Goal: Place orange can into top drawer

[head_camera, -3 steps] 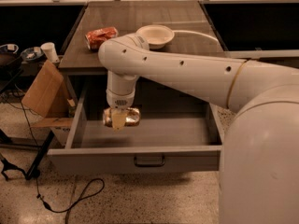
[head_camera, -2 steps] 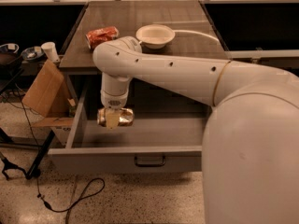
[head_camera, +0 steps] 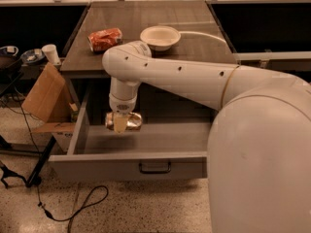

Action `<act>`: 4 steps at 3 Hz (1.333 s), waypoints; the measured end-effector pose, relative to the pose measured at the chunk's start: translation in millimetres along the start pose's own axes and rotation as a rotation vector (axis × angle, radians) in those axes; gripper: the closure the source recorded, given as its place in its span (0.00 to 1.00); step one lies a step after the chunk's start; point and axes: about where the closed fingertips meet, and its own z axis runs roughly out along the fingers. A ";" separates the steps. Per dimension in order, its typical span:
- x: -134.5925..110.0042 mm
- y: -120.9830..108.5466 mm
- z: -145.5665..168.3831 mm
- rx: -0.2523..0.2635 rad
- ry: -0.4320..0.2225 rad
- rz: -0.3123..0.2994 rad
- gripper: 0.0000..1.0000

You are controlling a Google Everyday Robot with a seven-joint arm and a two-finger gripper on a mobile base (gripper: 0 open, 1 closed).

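Two cans [head_camera: 132, 121], one drawer [head_camera: 97, 166], one bowl [head_camera: 160, 37], one cup [head_camera: 50, 54]; one gripper [head_camera: 119, 124] over the drawer.

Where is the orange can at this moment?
In the camera view, left of centre: the orange can is being let go by the gripper over the left part of the open top drawer, below the table's front edge.

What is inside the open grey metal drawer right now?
The shiny gold-and-silver foil-like can, being let go by the gripper, at the grey metal drawer's left; bare floor beside it. The white arm hides the drawer's right end.
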 end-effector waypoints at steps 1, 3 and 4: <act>7.4 -0.6 -2.2 0.012 0.006 0.012 0.28; 11.0 -0.9 -3.1 0.017 0.008 0.017 0.00; 11.0 -0.9 -3.1 0.017 0.008 0.017 0.00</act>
